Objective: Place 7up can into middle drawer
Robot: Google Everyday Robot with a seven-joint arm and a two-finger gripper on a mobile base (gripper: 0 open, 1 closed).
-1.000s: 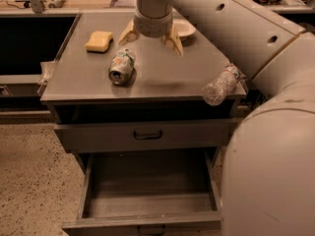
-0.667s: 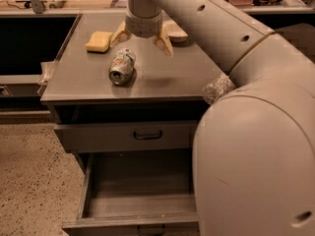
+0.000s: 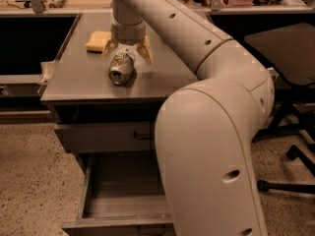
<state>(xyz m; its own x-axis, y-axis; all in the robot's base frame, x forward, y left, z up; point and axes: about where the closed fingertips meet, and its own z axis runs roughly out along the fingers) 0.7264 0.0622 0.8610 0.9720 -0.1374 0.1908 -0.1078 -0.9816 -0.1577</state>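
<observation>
The 7up can lies on its side on the grey cabinet top, silver top facing the front. My gripper hangs right above the can's far end, open, with one yellowish finger on each side of it, not closed on it. The middle drawer is pulled out below, its plain grey inside bare. The drawer above it, with a small black handle, is shut.
A yellow sponge lies on the cabinet top behind the can, left of my gripper. My large arm covers the cabinet's right half. A dark chair stands at the right. A workbench with tools runs along the back.
My gripper has moved left and down from above the sponge's right to straddle the can's far end. The view has not shifted, so the cabinet sits where it did. The can has not moved.
</observation>
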